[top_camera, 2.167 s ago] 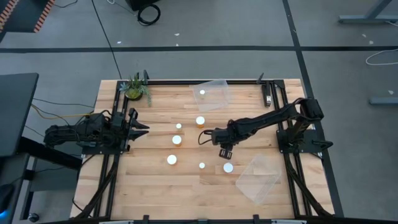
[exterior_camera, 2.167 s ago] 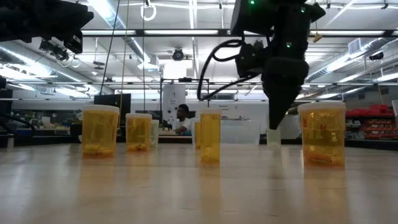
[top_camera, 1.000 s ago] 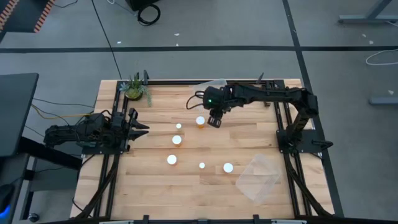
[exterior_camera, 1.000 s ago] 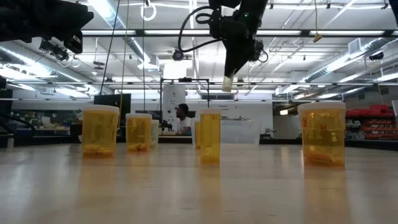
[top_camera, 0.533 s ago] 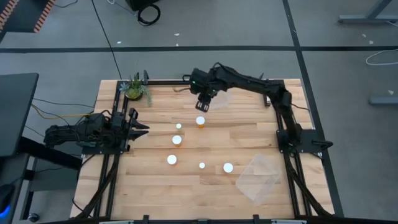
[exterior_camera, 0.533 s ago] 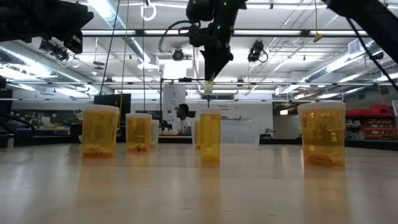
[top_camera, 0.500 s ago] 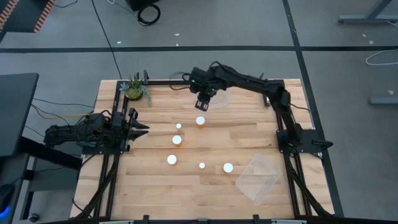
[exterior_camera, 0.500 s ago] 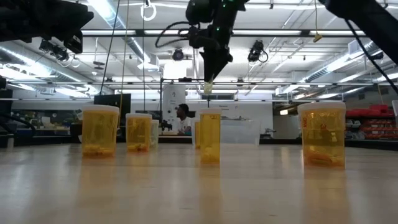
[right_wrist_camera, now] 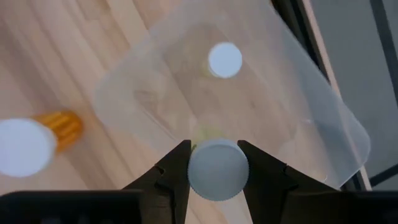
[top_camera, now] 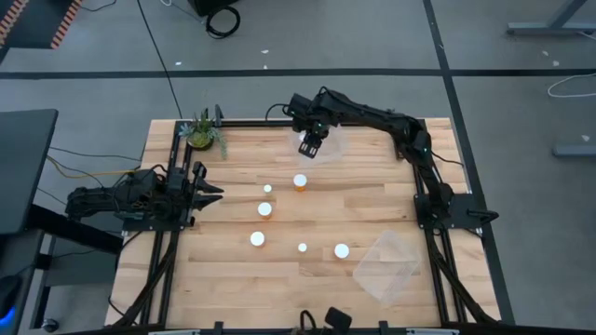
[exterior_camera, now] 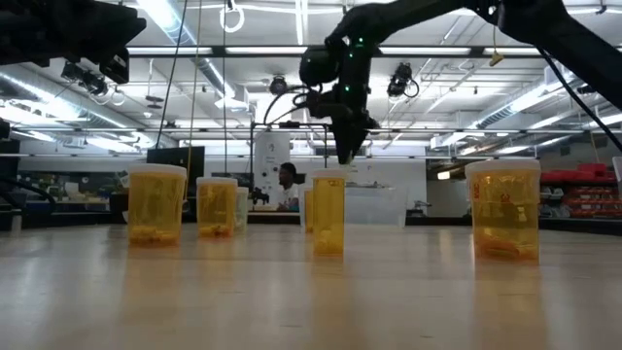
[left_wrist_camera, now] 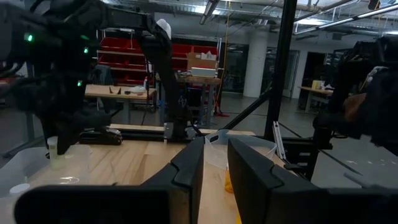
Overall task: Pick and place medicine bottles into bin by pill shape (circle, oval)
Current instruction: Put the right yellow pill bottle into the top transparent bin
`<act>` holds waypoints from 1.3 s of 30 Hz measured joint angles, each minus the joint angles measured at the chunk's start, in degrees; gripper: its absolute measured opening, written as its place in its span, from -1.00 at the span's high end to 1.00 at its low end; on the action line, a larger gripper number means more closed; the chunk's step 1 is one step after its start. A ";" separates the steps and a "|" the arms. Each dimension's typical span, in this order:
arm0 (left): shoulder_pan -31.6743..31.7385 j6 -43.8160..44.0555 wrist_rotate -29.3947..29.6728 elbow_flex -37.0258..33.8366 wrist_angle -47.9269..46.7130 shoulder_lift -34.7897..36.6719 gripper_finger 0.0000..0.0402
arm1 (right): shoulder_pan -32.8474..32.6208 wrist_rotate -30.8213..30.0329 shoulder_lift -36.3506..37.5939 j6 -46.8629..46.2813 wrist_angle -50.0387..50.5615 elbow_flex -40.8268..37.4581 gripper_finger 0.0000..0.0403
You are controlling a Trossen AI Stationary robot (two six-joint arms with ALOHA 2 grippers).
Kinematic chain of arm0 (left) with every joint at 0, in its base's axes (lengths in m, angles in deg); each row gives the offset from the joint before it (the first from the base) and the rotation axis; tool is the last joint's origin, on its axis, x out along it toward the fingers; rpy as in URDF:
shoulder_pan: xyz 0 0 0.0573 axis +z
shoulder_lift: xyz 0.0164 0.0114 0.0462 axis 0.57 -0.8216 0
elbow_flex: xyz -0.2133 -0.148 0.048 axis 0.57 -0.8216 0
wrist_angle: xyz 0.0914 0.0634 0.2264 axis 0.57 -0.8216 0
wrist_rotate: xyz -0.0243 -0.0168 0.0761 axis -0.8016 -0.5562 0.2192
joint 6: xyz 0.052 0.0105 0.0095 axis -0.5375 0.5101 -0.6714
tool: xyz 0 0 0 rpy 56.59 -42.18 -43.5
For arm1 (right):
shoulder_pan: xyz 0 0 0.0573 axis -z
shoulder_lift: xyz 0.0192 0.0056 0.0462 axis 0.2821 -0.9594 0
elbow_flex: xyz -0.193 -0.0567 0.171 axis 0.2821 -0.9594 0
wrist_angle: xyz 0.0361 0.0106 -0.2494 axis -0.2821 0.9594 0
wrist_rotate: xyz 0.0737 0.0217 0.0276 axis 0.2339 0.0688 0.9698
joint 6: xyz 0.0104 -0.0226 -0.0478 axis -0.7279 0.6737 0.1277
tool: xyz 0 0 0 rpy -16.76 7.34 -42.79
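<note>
My right gripper [top_camera: 310, 145] is over the clear bin [top_camera: 328, 140] at the table's far edge, shut on a small medicine bottle with a white cap [right_wrist_camera: 217, 169]. One white-capped bottle [right_wrist_camera: 224, 60] stands in that bin. Several orange bottles with white caps stand upright mid-table, among them one [top_camera: 300, 181] just near of the bin and one [top_camera: 342, 250] near the second bin. In the low view they show as orange cylinders [exterior_camera: 328, 212]. My left gripper [top_camera: 207, 184] waits open at the table's left edge, touching nothing. My right gripper pinches the bottle's round white cap [right_wrist_camera: 217, 169] between its two fingers [right_wrist_camera: 177, 165], one on each opposite side. The fingers come from above, pointing down. The bottle hangs upright below them, lifted clear above the bin's floor.
A second clear bin [top_camera: 386, 266] lies at the near right. A small potted plant [top_camera: 204, 131] stands at the far left corner. Black frame rails [top_camera: 168, 251] run along the table's left and right sides. A dark object [top_camera: 335, 319] shows at the near edge.
My right gripper, still shut on the bottle, has gone from above the table's middle toward the far edge, reached the place over the far bin, and come down a little there. The bottles on the table have stayed put.
</note>
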 joint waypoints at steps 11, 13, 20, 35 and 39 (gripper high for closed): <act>0.00 0.00 -0.02 0.00 0.00 0.01 0.61 | 0.93 2.42 0.00 1.07 -7.71 -7.90 0.35; 0.00 -0.02 -0.02 0.00 0.00 0.02 0.61 | 1.03 2.60 0.00 1.08 -9.08 -9.28 0.35; -0.01 0.00 -0.01 0.00 0.00 0.01 0.57 | 1.75 3.45 0.00 1.08 -13.50 -13.88 0.35; 0.00 -0.02 0.00 0.00 -0.02 0.01 0.59 | 2.11 4.51 0.13 1.08 -17.67 -17.73 0.33; -0.02 -0.02 -0.01 0.00 -0.02 0.01 0.57 | 2.11 4.50 0.00 1.08 -17.93 -17.89 0.23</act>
